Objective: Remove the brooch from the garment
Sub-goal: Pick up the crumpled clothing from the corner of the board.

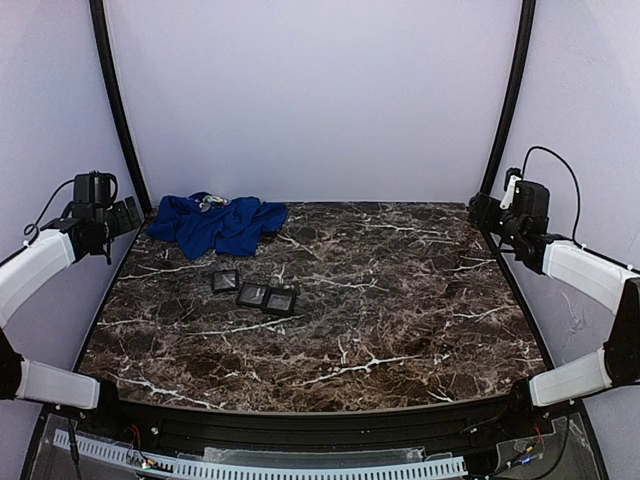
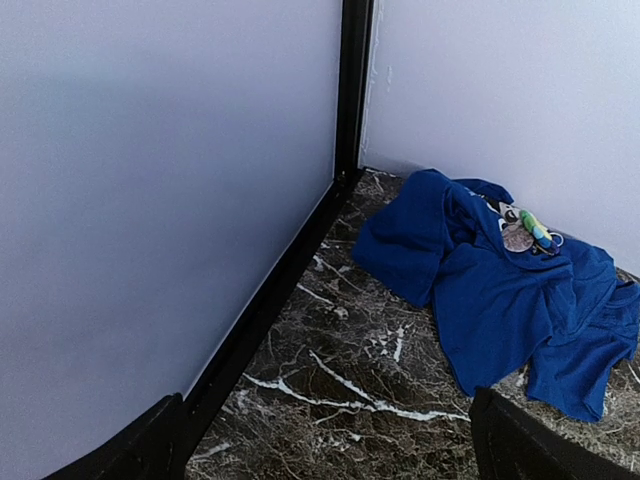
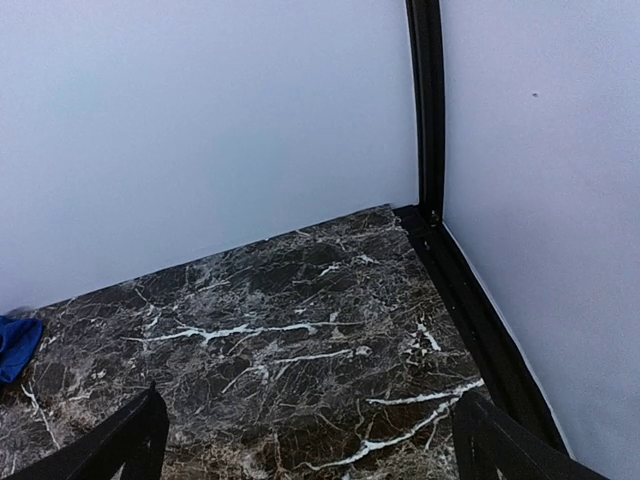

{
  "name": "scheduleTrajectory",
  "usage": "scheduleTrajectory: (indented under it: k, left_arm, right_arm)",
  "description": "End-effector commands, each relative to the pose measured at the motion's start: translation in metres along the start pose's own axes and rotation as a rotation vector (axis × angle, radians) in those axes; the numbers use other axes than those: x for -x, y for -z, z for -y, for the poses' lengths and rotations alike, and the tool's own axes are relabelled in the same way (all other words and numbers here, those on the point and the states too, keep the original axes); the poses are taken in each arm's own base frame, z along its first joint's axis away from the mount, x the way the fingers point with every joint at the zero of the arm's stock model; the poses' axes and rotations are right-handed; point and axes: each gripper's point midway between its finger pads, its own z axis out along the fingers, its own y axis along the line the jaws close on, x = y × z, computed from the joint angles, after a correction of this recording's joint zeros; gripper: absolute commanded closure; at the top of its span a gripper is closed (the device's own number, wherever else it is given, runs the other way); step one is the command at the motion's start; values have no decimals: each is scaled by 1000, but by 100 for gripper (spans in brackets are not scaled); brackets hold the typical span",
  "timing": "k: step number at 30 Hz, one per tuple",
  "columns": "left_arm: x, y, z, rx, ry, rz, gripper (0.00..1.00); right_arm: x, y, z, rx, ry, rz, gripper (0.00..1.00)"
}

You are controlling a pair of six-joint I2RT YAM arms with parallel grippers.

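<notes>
A crumpled blue garment (image 1: pixel 218 222) lies at the back left of the marble table; it also shows in the left wrist view (image 2: pixel 500 290). The small multicoloured brooch (image 2: pixel 535 229) sits on its upper folds, seen from above as a tiny spot (image 1: pixel 209 203). My left gripper (image 1: pixel 128 215) hovers at the left wall, apart from the cloth, open and empty, its fingertips (image 2: pixel 140 450) at the bottom of its view. My right gripper (image 1: pixel 480 210) hovers at the right wall, open and empty, its fingertips (image 3: pixel 120 445) wide apart. A blue edge of the garment (image 3: pixel 15 345) shows in the right wrist view.
Three small dark square trays (image 1: pixel 254 292) lie in a row left of the table's middle. Black frame posts (image 1: pixel 115 100) stand at both back corners, with white walls all round. A black rail (image 2: pixel 270 300) runs along the left edge.
</notes>
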Motion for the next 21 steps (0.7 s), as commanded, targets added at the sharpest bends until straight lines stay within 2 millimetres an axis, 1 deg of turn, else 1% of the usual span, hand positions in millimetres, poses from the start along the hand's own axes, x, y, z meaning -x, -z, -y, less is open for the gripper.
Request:
scheduleTrajectory:
  k: [1,7,9,10,11,12,13,14,15,16,17,18,19,20,21]
  left_arm:
    - [6,2,-2,14,-10,-15,0]
    - [15,-1,11,-35,-44,-42,0]
    - [18,-5,23,-81,-62,-55,0]
    - [14,-10,31,-109,-67,-77,0]
    - [22,-12,36,-125,-42,-70,0]
    - [14,-21,45,-149,-36,-106,0]
    - [22,-23,52,-171,-4,-104,0]
    - [11,-33,66,-209,-2,-149,0]
    - [16,-36,74,-228,25,-156,0]
    - [2,-49,87,-251,20,-208,0]
    - [7,-51,97,-275,41,-222,0]
    - [-10,-64,109,-279,32,-276,0]
    - [-4,-66,121,-310,53,-287,0]
    - [-20,-78,134,-318,42,-333,0]
    - [-14,-80,146,-345,58,-338,0]
  right_arm:
    - [11,7,17,-103,-73,2,1]
    - [30,24,13,-70,-80,81,1]
    - [33,28,11,-52,-62,97,1]
    - [34,29,4,-17,-42,94,1]
    - [33,29,0,9,-21,88,1]
    - [32,29,-4,30,-8,76,1]
    - [31,28,-7,44,2,61,1]
    - [28,27,-10,57,12,43,1]
    - [24,27,-13,69,19,25,1]
    - [20,27,-16,79,25,8,1]
    - [17,27,-20,91,32,-2,1]
    - [13,27,-25,102,40,-14,1]
    - [9,27,-30,113,46,-24,1]
    - [4,27,-36,123,55,-36,1]
    - [-2,27,-43,136,65,-51,1]
